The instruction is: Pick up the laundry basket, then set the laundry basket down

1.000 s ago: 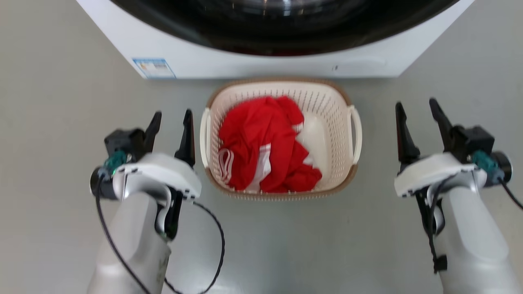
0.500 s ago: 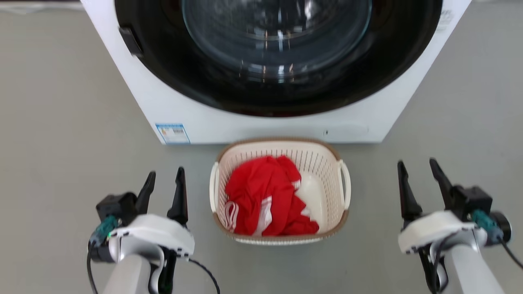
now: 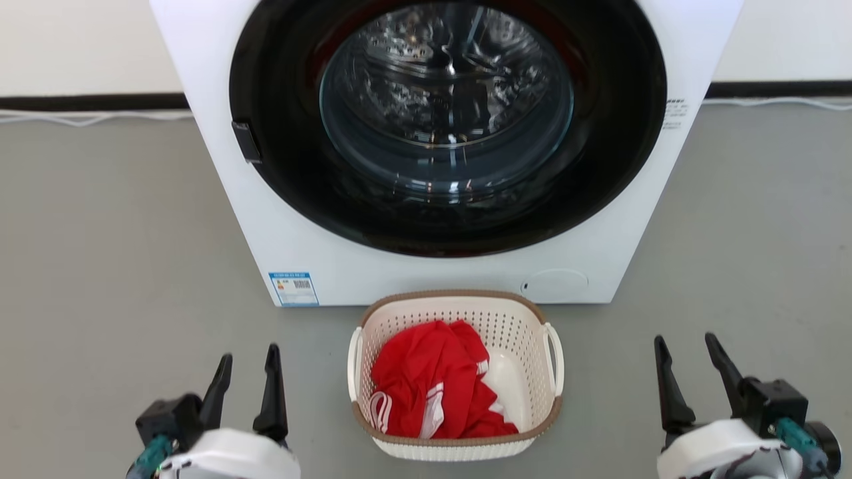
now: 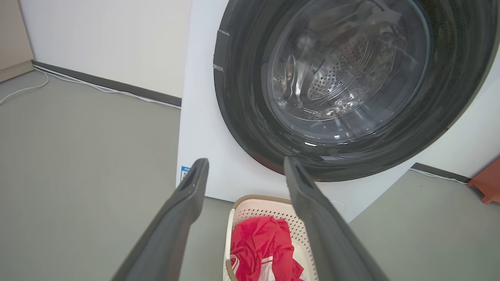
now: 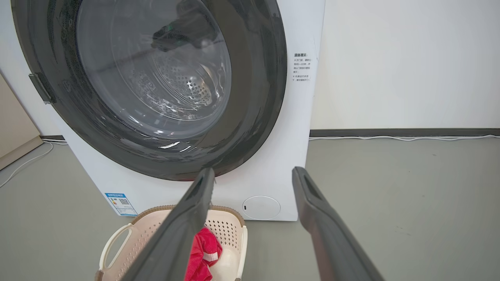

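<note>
Head view: the laundry basket (image 3: pixel 459 449) sits on the floor (image 3: pixel 133 266) just before the washer (image 3: pixel 426 283), between our left hand (image 3: pixel 249 356) and right hand (image 3: pixel 685 340), both spread and empty; a handle (image 3: pixel 353 362) faces each, the left hand seemingly nearer.

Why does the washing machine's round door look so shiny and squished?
Head view: the glass door glints with white reflections. Left wrist view: the wide lens stretches it into a leaning oval. Right wrist view: the glass mirrors a dark shape.
</note>
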Available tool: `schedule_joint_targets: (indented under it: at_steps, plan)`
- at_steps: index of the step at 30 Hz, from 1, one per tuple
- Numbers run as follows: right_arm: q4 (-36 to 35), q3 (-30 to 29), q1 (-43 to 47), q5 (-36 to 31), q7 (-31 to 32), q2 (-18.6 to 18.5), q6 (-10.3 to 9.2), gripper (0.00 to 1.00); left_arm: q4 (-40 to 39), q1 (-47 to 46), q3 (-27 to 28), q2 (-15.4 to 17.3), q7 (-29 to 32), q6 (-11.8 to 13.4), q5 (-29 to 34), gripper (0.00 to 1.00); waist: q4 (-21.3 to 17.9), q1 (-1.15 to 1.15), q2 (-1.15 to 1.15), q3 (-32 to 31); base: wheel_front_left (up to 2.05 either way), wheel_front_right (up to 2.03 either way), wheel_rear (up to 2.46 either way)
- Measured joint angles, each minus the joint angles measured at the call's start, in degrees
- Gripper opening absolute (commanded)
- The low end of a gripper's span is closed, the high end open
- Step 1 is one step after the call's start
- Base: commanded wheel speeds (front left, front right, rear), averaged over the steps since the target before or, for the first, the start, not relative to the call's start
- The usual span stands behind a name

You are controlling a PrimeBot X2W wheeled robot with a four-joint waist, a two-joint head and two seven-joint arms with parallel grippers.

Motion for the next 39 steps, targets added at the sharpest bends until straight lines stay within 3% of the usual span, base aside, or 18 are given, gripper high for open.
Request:
schedule_joint_targets:
  at_steps: [10, 11, 17, 39]
  plan:
    - [-1.9, 0.2, 4.5, 0.6, 0.0, 0.2, 0.0, 1.0, -2.7, 3.9, -0.2, 0.2, 0.0, 0.5, 0.5, 1.0, 0.4, 0.0, 0.0, -2.7, 0.0, 0.0, 0.0]
    - [-2.0, 0.3, 4.6, 0.6, 0.0, 0.2, 0.0, 0.0, -2.9, 3.9, -0.5, 0.2, 0.0, 0.5, 0.5, 0.0, 0.4, 0.0, 0.0, -2.7, 0.0, 0.0, 0.0]
    - [1.3, 0.3, 6.1, 0.9, 0.5, 0.8, -0.05, 0.0, 0.5, 5.7, -0.6, -0.5, 0.5, 0.5, -0.1, 0.0, 0.4, 0.0, 0.0, -2.8, 0.0, 0.0, 0.0]
    - [-0.1, 0.2, 6.0, 16.9, 3.9, 0.9, -0.05, 0.0, 0.0, 5.8, 0.5, -0.4, 4.1, -0.4, -12.6, 0.0, 0.2, 0.01, 0.0, -2.6, 0.0, 0.0, 0.0]
